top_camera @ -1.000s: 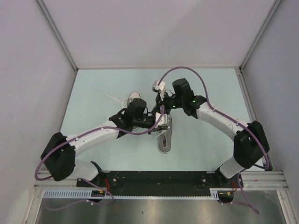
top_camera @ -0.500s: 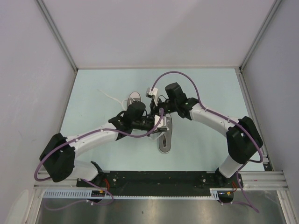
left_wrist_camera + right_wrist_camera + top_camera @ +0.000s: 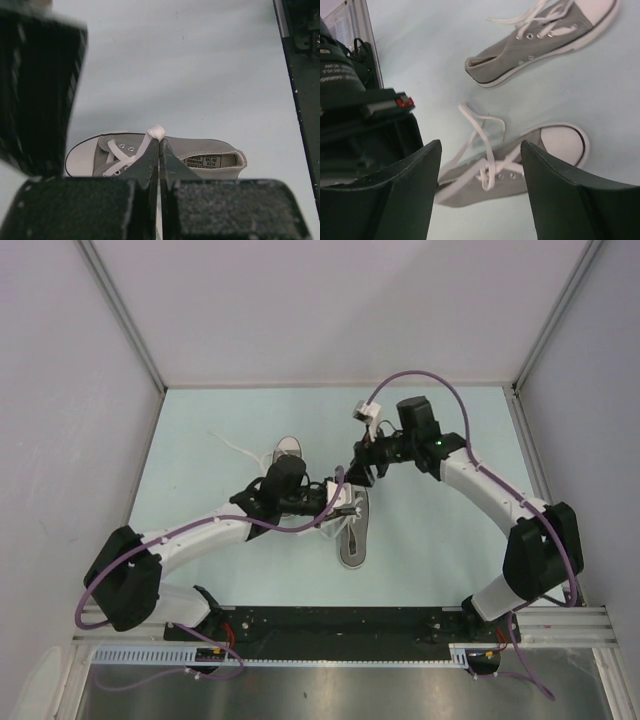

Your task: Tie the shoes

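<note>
Two grey shoes with white toe caps lie on the table. One shoe (image 3: 352, 538) (image 3: 205, 152) (image 3: 530, 167) is under both grippers. The other shoe (image 3: 287, 449) (image 3: 540, 42) lies beyond the left arm. My left gripper (image 3: 340, 503) (image 3: 159, 142) is shut on a white lace (image 3: 156, 132) of the near shoe, holding it up above the eyelets. My right gripper (image 3: 360, 471) (image 3: 481, 145) hangs open above the same shoe, with nothing between its fingers. A loose lace loop (image 3: 481, 125) shows below its jaws.
A loose lace end (image 3: 228, 446) of the far shoe trails toward the table's back left. The left arm (image 3: 355, 100) stands close beside the right gripper. Grey walls (image 3: 80, 390) enclose the table on three sides.
My right gripper has opened, let go of the lace and pulled back to the right, away from the left gripper. The left gripper has stayed shut on its lace.
</note>
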Robot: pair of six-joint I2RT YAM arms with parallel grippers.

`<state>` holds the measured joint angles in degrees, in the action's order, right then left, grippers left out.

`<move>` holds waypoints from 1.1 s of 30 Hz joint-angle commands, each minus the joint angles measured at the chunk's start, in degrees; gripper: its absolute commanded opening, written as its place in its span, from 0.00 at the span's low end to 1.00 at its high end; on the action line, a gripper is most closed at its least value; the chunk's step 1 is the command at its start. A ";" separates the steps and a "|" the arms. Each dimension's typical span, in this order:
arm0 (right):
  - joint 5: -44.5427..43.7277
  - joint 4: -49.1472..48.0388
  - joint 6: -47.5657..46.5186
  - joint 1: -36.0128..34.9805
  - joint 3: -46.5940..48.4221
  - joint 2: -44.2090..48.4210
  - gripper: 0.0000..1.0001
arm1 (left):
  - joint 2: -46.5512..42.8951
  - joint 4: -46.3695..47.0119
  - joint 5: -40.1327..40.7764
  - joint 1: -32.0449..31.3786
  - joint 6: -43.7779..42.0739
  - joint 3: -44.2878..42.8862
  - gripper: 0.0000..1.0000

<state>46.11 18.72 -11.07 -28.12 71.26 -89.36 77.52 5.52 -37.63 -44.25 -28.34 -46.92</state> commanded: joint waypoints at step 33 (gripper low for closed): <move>9.09 13.36 8.78 2.10 -2.27 0.51 0.42 | -0.35 4.59 -1.75 2.76 0.04 -0.90 0.00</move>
<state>54.50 34.70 -4.38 -25.76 68.97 -88.51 77.32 6.81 -37.63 -41.60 -27.90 -45.87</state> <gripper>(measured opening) 0.451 0.003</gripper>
